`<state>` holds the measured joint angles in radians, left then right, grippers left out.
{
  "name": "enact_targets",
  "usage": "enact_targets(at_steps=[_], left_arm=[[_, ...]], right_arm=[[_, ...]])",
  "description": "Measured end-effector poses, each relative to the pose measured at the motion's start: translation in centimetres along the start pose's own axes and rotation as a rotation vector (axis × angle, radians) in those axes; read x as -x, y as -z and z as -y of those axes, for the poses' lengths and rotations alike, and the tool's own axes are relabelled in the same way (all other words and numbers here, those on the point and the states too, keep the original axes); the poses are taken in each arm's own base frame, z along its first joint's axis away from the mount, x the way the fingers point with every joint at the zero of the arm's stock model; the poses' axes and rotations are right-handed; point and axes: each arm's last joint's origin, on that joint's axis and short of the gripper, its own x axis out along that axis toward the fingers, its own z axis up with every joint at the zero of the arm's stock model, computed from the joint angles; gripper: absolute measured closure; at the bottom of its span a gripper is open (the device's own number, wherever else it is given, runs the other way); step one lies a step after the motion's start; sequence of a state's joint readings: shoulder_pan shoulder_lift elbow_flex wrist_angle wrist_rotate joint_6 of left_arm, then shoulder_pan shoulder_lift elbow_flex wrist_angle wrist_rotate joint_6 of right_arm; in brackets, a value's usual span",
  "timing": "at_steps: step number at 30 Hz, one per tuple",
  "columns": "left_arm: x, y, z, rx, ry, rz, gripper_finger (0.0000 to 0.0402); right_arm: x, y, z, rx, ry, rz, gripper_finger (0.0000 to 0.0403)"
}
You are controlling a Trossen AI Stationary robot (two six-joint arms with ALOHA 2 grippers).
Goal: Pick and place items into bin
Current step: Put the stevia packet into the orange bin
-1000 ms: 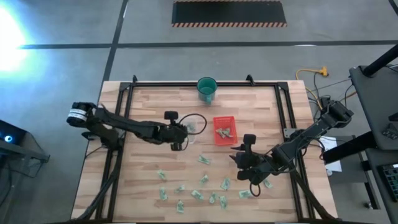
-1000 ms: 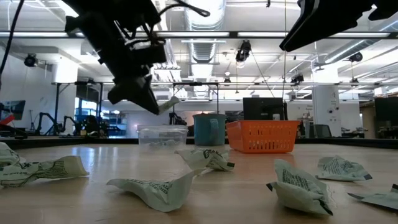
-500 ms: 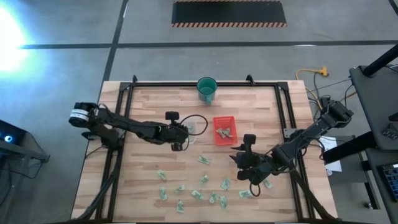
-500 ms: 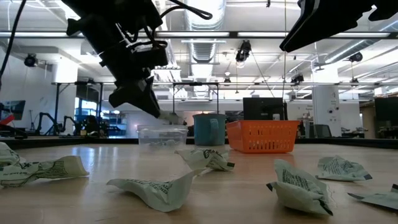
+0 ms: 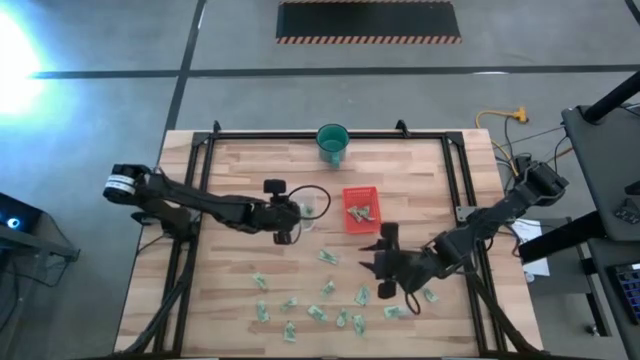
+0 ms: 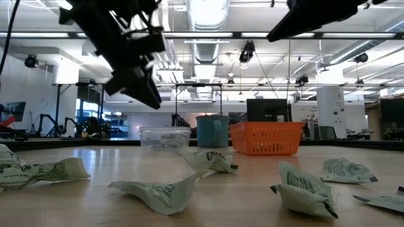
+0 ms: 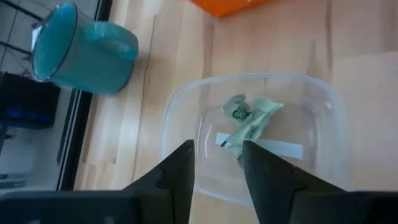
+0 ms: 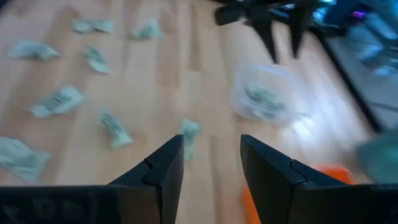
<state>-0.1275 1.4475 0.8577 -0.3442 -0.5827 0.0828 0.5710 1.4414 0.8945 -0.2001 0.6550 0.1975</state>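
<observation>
Wooden slats of the table (image 5: 230,170) carry the whole job, and nearest the front edge lie the items (image 5: 330,300), a loose scatter of crumpled pale green-and-white packets spread across the near half of the surface, well apart from any container. In the low view they sit flat and wrinkled in the foreground.

Just above that scatter hangs the right gripper (image 5: 380,262), reaching in from the robot's right side. Its fingers stand apart with nothing between them, and its own camera looks down on a packet lying just ahead of the tips. It looks set to begin a pick: the next move calls for coming down over one packet, squaring the fingers across its thin crumpled body, and closing without pushing it along the wood.

Farther back, near the table's middle, the left gripper (image 7: 215,163) hovers over the clear plastic bin (image 7: 186,106). Its fingers are parted and empty, and two or three packets rest inside the bin directly beneath them. This arm appears to be at the release end of a placement, so it now needs to lift clear and turn toward the scatter.

Just beside the bin stands the orange tray (image 5: 362,209), with a few packets in it too. Beyond both, at the far edge, is the teal cup (image 5: 333,143).
</observation>
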Motion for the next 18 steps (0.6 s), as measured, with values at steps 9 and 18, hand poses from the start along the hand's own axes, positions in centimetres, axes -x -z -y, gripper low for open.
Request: enact_targets(at_steps=[9,18], left_arm=[[5.7,0.3,0.1,0.062,0.078,0.103,0.0283],[9.2,2.3,1.1,0.032,0.150,0.214,0.0283]], right_arm=[[-1.8,0.7,1.0,-0.006,-0.099,0.091,0.0255],[-5.3,1.6,0.3,0.054,-0.087,0.056,0.0255]])
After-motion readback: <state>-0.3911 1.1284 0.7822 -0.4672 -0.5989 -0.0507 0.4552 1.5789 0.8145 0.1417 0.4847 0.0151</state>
